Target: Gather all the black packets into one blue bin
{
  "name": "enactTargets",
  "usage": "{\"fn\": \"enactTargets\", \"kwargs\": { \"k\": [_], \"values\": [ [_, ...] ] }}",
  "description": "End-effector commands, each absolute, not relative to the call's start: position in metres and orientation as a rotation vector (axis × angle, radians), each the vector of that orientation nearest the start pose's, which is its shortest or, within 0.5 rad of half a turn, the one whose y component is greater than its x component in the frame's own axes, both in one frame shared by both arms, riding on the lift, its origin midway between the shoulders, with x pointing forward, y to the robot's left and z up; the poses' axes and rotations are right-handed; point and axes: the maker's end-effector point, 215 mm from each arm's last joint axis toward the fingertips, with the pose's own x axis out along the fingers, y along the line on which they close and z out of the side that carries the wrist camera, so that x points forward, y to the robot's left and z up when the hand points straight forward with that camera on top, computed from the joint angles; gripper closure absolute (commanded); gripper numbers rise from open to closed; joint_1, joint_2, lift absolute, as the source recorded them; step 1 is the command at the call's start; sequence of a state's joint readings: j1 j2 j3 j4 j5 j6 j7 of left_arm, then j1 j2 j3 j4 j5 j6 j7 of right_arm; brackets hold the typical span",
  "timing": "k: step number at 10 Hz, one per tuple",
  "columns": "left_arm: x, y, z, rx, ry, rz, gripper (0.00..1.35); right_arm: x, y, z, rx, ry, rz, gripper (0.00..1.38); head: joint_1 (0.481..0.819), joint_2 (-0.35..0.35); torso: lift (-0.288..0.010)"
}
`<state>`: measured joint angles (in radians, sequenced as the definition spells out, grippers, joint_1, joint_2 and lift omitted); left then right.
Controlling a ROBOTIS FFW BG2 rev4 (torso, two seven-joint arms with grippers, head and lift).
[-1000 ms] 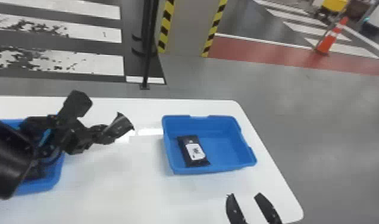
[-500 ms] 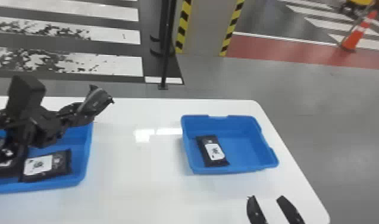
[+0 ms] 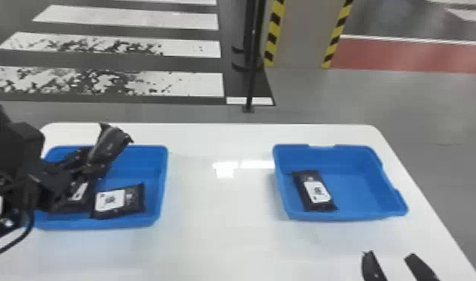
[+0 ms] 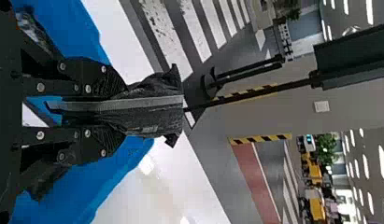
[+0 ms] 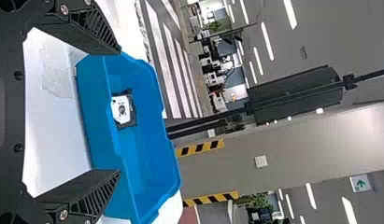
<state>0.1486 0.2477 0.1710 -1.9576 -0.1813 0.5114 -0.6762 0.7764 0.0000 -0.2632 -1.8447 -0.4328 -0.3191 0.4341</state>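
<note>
I am releasing a black packet (image 4: 157, 111) from the left gripper (image 4: 124, 112), the right gripper (image 5: 119, 112) gaping, and weak pinching could be causing a drop mid-transfer.

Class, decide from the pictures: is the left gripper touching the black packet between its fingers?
Touching. The left wrist view shows the left gripper's two fingers opening on opposite sides of the packet.

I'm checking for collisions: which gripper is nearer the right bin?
Right. The right gripper is on the near side of the right bin; the left gripper is farther off, over the left bin.
</note>
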Motion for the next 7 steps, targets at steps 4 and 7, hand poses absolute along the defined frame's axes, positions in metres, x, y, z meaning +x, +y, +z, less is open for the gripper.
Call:
{"fn": "enactTargets", "kwargs": {
  "k": [4,7],
  "values": [
    [0.484,0.308,-0.373,0.262,0.301,-0.393,0.16,0.341,-0.302,-0.397,0.173,0.021,0.115,0.11,0.695,-0.001,-0.110],
    [0.425,0.291,-0.330,0.178,0.090,-0.379,0.17,0.377,-0.259,-0.388,0.109,0.063,0.223,0.11,0.695,0.028,-0.110]
  ]
}}
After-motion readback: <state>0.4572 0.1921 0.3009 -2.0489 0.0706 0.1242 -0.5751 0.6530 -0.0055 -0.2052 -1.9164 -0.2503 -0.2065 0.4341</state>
